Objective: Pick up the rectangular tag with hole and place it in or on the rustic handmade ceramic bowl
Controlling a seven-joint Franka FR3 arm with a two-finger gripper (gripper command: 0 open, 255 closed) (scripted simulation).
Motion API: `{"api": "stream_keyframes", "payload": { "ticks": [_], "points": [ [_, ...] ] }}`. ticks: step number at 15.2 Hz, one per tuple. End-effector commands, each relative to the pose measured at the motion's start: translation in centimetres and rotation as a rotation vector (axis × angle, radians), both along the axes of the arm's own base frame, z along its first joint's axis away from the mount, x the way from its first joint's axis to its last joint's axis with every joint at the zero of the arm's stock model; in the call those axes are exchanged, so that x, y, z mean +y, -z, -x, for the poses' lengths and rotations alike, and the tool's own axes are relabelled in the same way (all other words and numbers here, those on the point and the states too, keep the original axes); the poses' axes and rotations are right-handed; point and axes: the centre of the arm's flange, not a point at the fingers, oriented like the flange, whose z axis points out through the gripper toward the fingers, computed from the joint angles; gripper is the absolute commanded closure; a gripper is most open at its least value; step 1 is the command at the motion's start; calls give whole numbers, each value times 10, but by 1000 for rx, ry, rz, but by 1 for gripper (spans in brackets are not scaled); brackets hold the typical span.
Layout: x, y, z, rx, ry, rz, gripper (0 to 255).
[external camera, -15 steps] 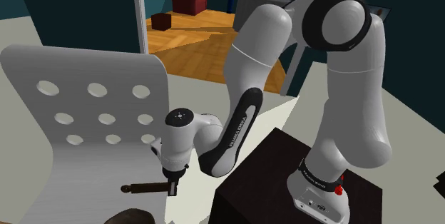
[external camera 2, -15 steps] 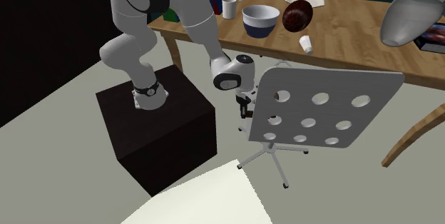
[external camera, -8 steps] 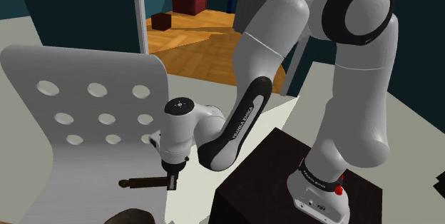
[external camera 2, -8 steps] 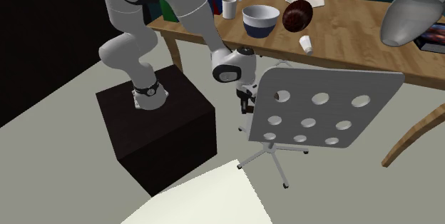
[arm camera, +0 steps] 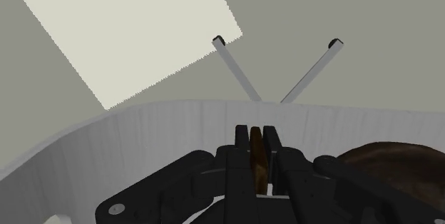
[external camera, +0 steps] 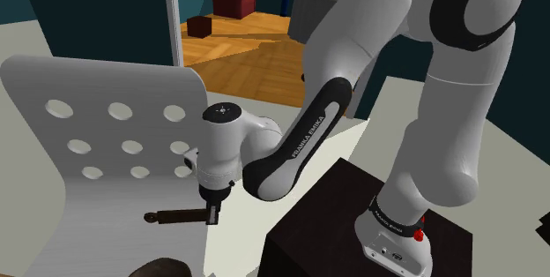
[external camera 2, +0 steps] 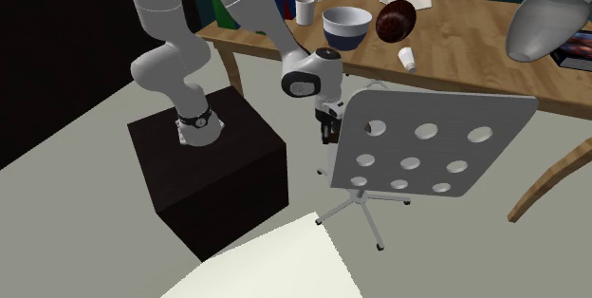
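The white chair is the biggest hazard. Its holed back rises close beside the arm, and a careless swing toward the target could knock the wrist or elbow against it. Next is the dark brown rounded thing on the seat just beside the gripper. It is cut off at the picture's edge, so it is probably the bowl, though I cannot be sure, and coming down too low could shove it aside. Smallest and touchiest is the brown tag. The fingers pinch it by one end, thin edge between them, and most of its length sticks out sideways above the seat. It could pivot or slip in that pinch, or catch the rim on release and fall outside. By count: one wooden table, one arm, two chairs, one dark brown rounded thing on the seat, one blue-and-white bowl and one white mug on the table, and one tag.
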Motion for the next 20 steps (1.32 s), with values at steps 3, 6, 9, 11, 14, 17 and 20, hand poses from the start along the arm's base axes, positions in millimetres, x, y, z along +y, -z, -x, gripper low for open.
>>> {"api": "stream_keyframes", "payload": {
  "ticks": [3, 6, 9, 11, 14, 17, 20],
  "points": [
    [-1, -21, 0, 0, 0, 0, 255],
    [10, -26, 7, 0, 0, 0, 255],
    [42, -25, 30, 0, 0, 0, 255],
    [64, -24, 46, 0, 0, 0, 255],
    [96, -22, 68, 0, 0, 0, 255],
    [124, -16, 88, 0, 0, 0, 255],
    [124, 0, 88, 0, 0, 0, 255]
  ]
}}
